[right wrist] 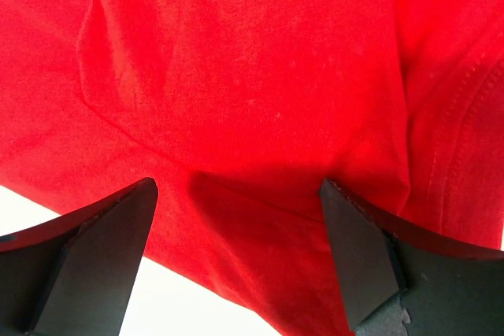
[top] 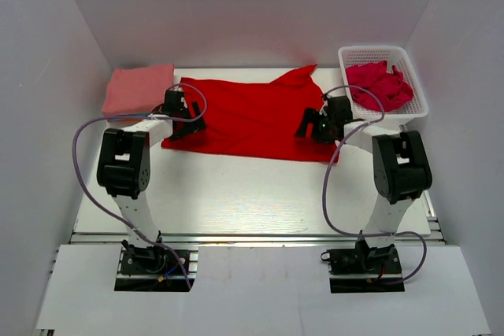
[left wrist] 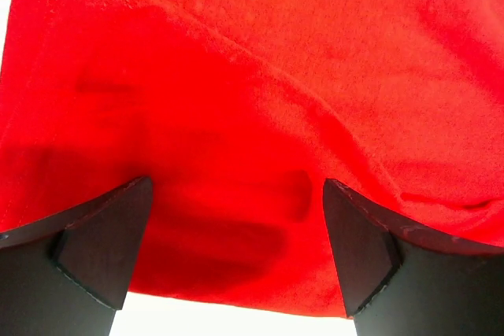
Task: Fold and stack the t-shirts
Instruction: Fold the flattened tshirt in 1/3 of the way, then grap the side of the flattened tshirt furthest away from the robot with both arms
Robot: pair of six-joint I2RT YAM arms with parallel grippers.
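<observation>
The red t-shirt [top: 252, 116] lies spread out on the middle of the desk [top: 252, 194], one layer wide from left to right, with a pointed flap of cloth sticking out at its far right corner. Up close the cloth shows shallow creases, and a stitched hem runs along the right side of the right wrist view.

The left gripper [left wrist: 236, 186] hangs over the shirt's near left part, jaws wide apart, with red cloth beneath and between them and the shirt's near edge just behind. The right gripper [right wrist: 238, 185] hangs over the near right part, also spread wide with nothing clamped. Whether any fingertip touches the cloth cannot be told.

A salmon-pink t-shirt [top: 138, 90] sits folded at the far left, just beside the red one. At the far right a white lattice basket [top: 415, 78] holds crumpled crimson-pink t-shirts [top: 380, 86].
</observation>
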